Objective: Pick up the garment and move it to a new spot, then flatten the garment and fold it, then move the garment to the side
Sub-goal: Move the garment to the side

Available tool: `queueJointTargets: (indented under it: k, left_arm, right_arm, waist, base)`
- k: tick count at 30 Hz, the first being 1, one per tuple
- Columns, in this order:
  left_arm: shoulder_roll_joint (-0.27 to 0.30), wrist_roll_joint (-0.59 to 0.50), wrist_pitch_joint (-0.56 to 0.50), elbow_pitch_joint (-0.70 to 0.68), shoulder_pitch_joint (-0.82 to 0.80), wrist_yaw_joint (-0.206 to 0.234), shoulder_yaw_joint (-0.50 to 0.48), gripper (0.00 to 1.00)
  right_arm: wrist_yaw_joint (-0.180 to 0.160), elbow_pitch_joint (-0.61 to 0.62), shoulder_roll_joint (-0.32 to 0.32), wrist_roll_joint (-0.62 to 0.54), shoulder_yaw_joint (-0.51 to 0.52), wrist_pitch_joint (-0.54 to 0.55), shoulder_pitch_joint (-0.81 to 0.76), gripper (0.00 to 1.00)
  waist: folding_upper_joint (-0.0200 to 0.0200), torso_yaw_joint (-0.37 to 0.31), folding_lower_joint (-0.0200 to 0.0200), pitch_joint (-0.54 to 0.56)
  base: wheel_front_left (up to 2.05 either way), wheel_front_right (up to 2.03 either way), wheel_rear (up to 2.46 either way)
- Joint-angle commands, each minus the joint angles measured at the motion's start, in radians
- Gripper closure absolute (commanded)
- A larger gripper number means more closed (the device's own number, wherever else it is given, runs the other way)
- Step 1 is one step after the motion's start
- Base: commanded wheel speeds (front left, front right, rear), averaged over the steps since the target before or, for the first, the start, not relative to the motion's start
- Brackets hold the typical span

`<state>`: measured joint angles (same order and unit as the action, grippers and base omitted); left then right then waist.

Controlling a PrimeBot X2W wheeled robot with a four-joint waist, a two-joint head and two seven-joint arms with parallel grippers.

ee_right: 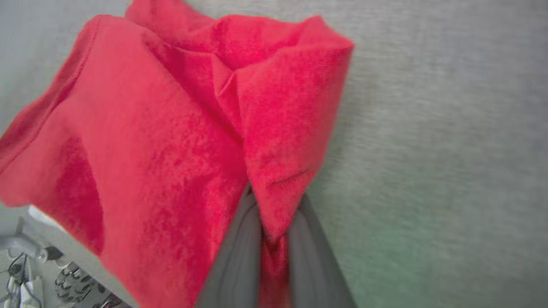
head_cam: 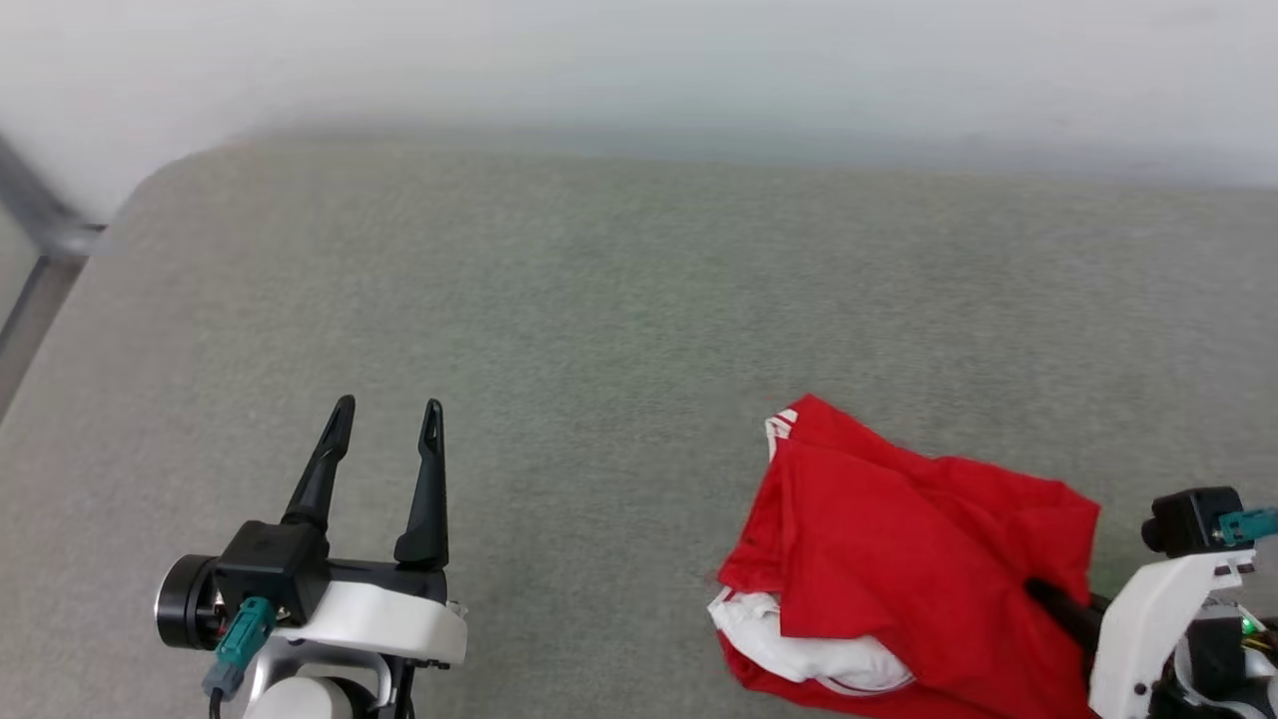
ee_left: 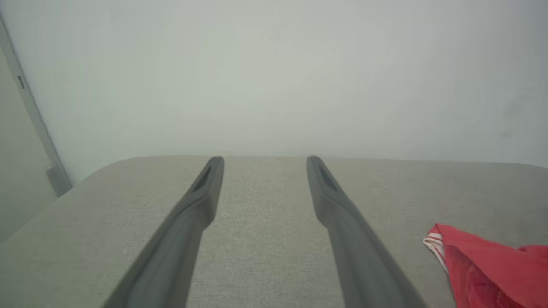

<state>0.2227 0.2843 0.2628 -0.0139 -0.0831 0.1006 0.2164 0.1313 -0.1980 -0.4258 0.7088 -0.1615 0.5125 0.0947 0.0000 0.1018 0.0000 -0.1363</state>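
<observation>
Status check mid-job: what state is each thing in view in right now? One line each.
red jersey: folded into a loose bundle on the grey surface, one fold pinched.
left pincer: open, empty, apart from the jersey.
right pincer: shut on a fold of the red jersey.

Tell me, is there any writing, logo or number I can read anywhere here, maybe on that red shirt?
No readable text anywhere.
Red shirt: loosely folded, with plain red cloth, a white part and striped trim showing, but no letters.
Grey surface: no marks or labels.
Nothing else in view carries a label I can read.
</observation>
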Motion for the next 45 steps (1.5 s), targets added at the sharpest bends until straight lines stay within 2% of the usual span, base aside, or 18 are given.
queueJointTargets:
  k: [1, 6, 8, 9, 10, 12, 18, 23, 29, 33, 38, 39, 40, 41, 45]
  left_arm:
    - [0.004, -0.005, 0.001, -0.007, 0.01, 0.001, 0.0, 0.0]
    - [0.013, -0.003, -0.003, -0.044, 0.015, 0.011, -0.007, 0.0]
    - [0.015, -0.005, -0.007, -0.046, 0.009, 0.008, -0.003, 0.0]
    - [0.019, -0.008, -0.012, -0.062, -0.001, 0.011, -0.003, 0.0]
    - [0.019, -0.008, -0.012, -0.062, -0.001, 0.011, -0.003, 0.0]
    - [0.032, -0.018, -0.023, -0.082, -0.022, 0.006, 0.006, 0.0]
    - [0.046, -0.041, -0.049, -0.123, -0.096, -0.006, 0.024, 0.0]
    - [0.062, -0.067, -0.078, -0.155, -0.188, -0.026, 0.045, 0.0]
    - [0.073, -0.089, -0.093, -0.186, -0.267, -0.046, 0.066, 0.0]
    - [0.073, -0.1, -0.098, -0.196, -0.305, -0.055, 0.084, 0.0]
    - [0.068, -0.103, -0.099, -0.187, -0.336, -0.067, 0.102, 0.0]
    - [0.067, -0.102, -0.098, -0.183, -0.34, -0.068, 0.106, 0.0]
    - [0.066, -0.1, -0.097, -0.178, -0.344, -0.071, 0.109, 0.0]
    - [0.064, -0.099, -0.095, -0.175, -0.348, -0.072, 0.112, 0.0]
    - [0.05, -0.086, -0.076, -0.139, -0.325, -0.066, 0.122, 0.0]
  right_arm:
    - [-0.001, -0.001, -0.004, -0.004, 0.006, 0.003, -0.015, 1.0]
    - [-0.001, 0.014, -0.023, -0.077, 0.072, 0.062, -0.019, 1.0]
    - [-0.001, 0.014, -0.025, -0.092, 0.089, 0.062, -0.014, 1.0]
    - [-0.001, 0.008, -0.012, -0.107, 0.105, 0.073, 0.005, 1.0]
    - [-0.001, 0.008, -0.012, -0.107, 0.105, 0.073, 0.005, 1.0]
    - [-0.001, -0.001, 0.009, -0.14, 0.13, 0.056, 0.053, 1.0]
    - [-0.001, -0.056, 0.009, -0.212, 0.16, -0.006, 0.175, 1.0]
    - [-0.001, -0.15, -0.023, -0.268, 0.23, -0.087, 0.317, 1.0]
    - [-0.001, -0.275, -0.105, -0.352, 0.333, -0.166, 0.462, 1.0]
    - [-0.001, -0.347, -0.136, -0.402, 0.398, -0.212, 0.535, 1.0]
    - [-0.001, -0.428, -0.136, -0.453, 0.437, -0.283, 0.589, 1.0]
    - [-0.001, -0.446, -0.128, -0.464, 0.444, -0.296, 0.593, 0.7]
    - [-0.001, -0.461, -0.123, -0.475, 0.448, -0.311, 0.599, 0.24]
    - [-0.001, -0.479, -0.117, -0.48, 0.461, -0.325, 0.608, 0.0]
    - [-0.001, -0.536, -0.1, -0.558, 0.538, -0.443, 0.612, 0.0]
  waist:
    - [0.0, -0.055, 0.0, 0.034]
    - [0.0, -0.191, 0.0, 0.01]
    - [0.0, -0.21, 0.0, 0.0]
    - [0.0, -0.258, 0.0, -0.027]
    - [0.0, -0.258, 0.0, -0.027]
    - [0.0, -0.322, 0.0, -0.082]
    - [0.0, -0.387, 0.0, -0.199]
    - [0.0, -0.397, 0.0, -0.321]
    - [0.0, -0.374, 0.0, -0.431]
    - [0.0, -0.357, 0.0, -0.471]
    - [0.0, -0.337, 0.0, -0.489]
    - [0.0, -0.334, 0.0, -0.489]
    - [0.0, -0.33, 0.0, -0.489]
    - [0.0, -0.326, 0.0, -0.488]
    - [0.0, -0.304, 0.0, -0.443]
  base:
    - [0.0, 0.0, 0.0]
    - [0.0, 0.0, 0.0]
    - [0.0, 0.0, 0.0]
    - [0.0, 0.0, 0.0]
    - [0.0, 0.0, 0.0]
    - [0.0, 0.0, 0.0]
    - [0.0, 0.0, 0.0]
    - [0.0, 0.0, 0.0]
    - [0.0, 0.0, 0.0]
    - [0.0, 0.0, 0.0]
    - [0.0, 0.0, 0.0]
    - [0.0, 0.0, 0.0]
    - [0.0, 0.0, 0.0]
    - [0.0, 0.0, 0.0]
    - [0.0, 0.0, 0.0]
